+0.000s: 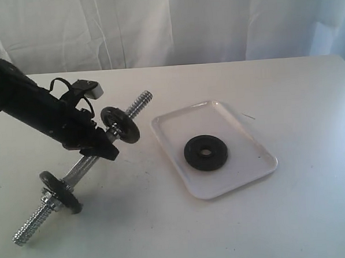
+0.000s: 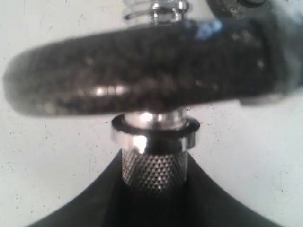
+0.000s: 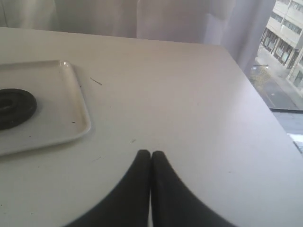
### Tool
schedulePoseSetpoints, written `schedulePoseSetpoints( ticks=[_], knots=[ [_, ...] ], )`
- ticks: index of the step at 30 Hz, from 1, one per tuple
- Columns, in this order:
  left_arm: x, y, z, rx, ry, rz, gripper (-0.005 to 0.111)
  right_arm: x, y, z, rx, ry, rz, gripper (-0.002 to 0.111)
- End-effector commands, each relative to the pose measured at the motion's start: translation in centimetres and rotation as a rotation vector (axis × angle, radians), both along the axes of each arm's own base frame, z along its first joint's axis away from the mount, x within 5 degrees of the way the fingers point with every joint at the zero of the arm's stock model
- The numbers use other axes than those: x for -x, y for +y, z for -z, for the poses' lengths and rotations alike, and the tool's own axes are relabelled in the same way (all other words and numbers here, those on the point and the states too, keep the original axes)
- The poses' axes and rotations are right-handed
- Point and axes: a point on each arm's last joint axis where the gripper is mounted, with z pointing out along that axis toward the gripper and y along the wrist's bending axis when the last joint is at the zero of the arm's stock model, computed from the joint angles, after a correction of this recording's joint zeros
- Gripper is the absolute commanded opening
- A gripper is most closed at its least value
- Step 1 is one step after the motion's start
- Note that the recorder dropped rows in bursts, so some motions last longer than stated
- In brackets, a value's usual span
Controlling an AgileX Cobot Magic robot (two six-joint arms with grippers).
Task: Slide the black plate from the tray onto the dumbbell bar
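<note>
The black plate [image 1: 205, 153] lies flat in the middle of the white tray [image 1: 242, 131]; the right wrist view shows the same plate [image 3: 14, 108] and tray [image 3: 57, 118]. Left of the tray, the chrome dumbbell bar [image 1: 137, 105] slants across the table. My left gripper [image 1: 104, 145] is shut on its middle. Up close, the left gripper [image 2: 154, 175] clamps the knurled grip just behind a chrome collar [image 2: 154, 135]. My right gripper [image 3: 151, 153] is shut and empty above bare table beside the tray. It is out of the exterior view.
Two other black discs sit on the bar, one [image 1: 120, 125] just beyond my left gripper and one [image 1: 61, 191] near the lower threaded end [image 1: 27, 228]. The upper disc [image 2: 142, 71] fills the left wrist view. White curtains hang behind the table.
</note>
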Motion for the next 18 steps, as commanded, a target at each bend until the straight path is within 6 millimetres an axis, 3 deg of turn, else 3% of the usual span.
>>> schedulePoseSetpoints(
  ticks=[1, 7, 9, 13, 18],
  knots=[
    [1.4, -0.6, -5.1, 0.15, -0.049, -0.004, 0.0, -0.1, 0.0, -0.3, 0.145, -0.042, -0.028, 0.0],
    [2.9, -0.3, -6.3, 0.161, -0.068, 0.018, 0.0, -0.3, 0.0, -1.7, 0.162, -0.199, -0.029, 0.0],
    [3.4, -0.2, -6.2, 0.16, -0.058, 0.019, 0.0, -0.3, 0.1, -2.4, 0.051, -0.285, -0.018, 0.0],
    [4.2, -0.1, -5.7, 0.179, -0.05, 0.025, 0.0, -0.1, 0.0, -3.8, -0.308, -0.439, 0.01, 0.0],
    [5.0, -0.3, -4.9, 0.247, -0.038, 0.031, 0.0, 0.0, -0.2, -4.3, -0.92, -0.487, 0.036, 0.0]
  ],
)
